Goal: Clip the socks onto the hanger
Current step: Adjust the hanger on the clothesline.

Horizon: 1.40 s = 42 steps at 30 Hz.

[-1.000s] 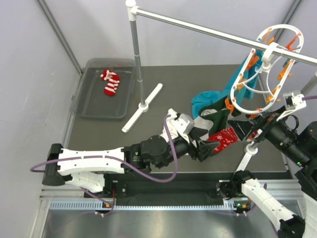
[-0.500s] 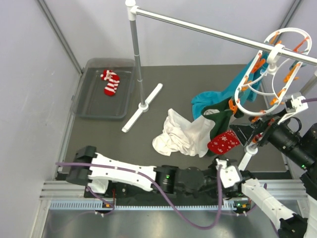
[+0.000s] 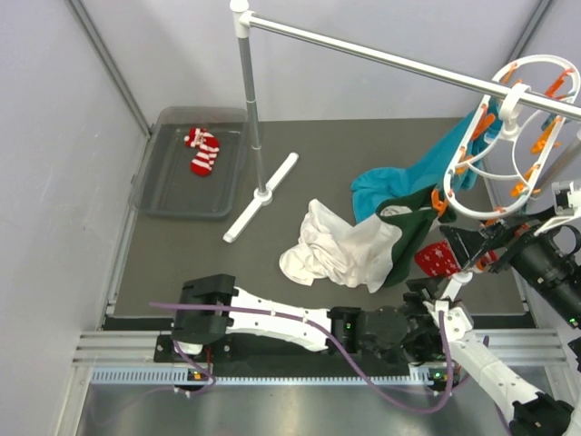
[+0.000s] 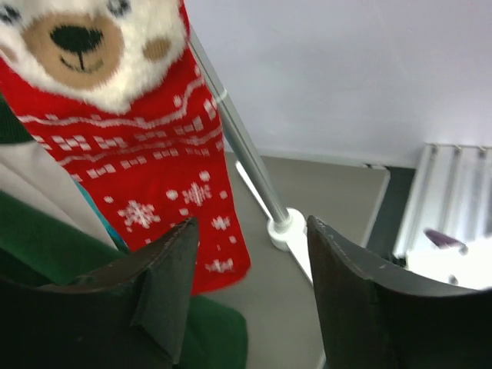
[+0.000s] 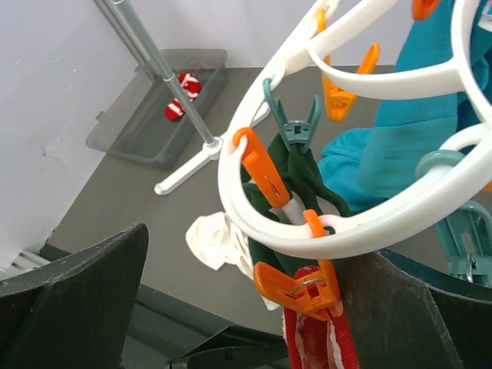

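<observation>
The white oval hanger [image 3: 519, 136] with orange clips hangs from the rail at the right. A red snowflake sock [image 3: 437, 261] hangs below it, and an orange clip [image 5: 304, 288] is clamped on its cuff. In the left wrist view the sock [image 4: 165, 177] shows a bear face at its top. My left gripper [image 3: 422, 300] is low at the near edge, just below the sock, open and holding nothing [image 4: 250, 231]. My right gripper [image 5: 246, 307] stands wide open under the hanger ring [image 5: 254, 207], with the clip beside its right finger. The striped sock [image 3: 203, 151] lies in the tray.
A grey tray [image 3: 172, 195] sits at the back left. The rail's upright pole [image 3: 250, 100] stands mid-table on a white foot [image 3: 261, 207]. A white cloth [image 3: 340, 245] lies on the table. A dark green cloth [image 3: 408, 227] and a teal cloth [image 3: 427, 173] hang from the hanger.
My left arm has let go of the snowflake sock and swung back to the near right edge. The sock now hangs from the clip, and hanger and sock have shifted right.
</observation>
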Each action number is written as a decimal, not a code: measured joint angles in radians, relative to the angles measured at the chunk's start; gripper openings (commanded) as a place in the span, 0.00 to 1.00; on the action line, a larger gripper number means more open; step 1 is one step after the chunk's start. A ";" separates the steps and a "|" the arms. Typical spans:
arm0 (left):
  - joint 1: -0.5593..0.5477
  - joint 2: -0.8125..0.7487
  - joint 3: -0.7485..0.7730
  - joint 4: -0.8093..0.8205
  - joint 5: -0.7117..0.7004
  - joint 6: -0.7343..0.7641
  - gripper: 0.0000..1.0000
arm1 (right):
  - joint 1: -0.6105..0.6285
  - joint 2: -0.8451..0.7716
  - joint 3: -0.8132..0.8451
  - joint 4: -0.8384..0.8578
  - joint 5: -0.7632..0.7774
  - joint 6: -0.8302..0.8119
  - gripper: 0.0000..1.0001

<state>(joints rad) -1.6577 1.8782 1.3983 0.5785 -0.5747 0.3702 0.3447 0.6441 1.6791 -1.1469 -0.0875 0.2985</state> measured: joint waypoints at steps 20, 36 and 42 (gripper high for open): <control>0.016 0.021 0.020 0.070 0.092 -0.067 0.69 | 0.000 0.038 -0.018 -0.121 0.336 0.007 1.00; 0.193 -0.031 -0.031 0.010 -0.189 -0.326 0.99 | 0.000 -0.032 -0.083 -0.064 0.215 0.014 1.00; 0.253 -0.025 0.038 -0.060 -0.195 -0.415 0.78 | 0.000 -0.038 -0.103 -0.026 0.261 0.077 1.00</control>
<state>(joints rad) -1.4048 1.8530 1.4364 0.5186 -0.7692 -0.0448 0.3450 0.6064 1.5764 -1.1728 0.1738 0.3752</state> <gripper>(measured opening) 0.913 0.996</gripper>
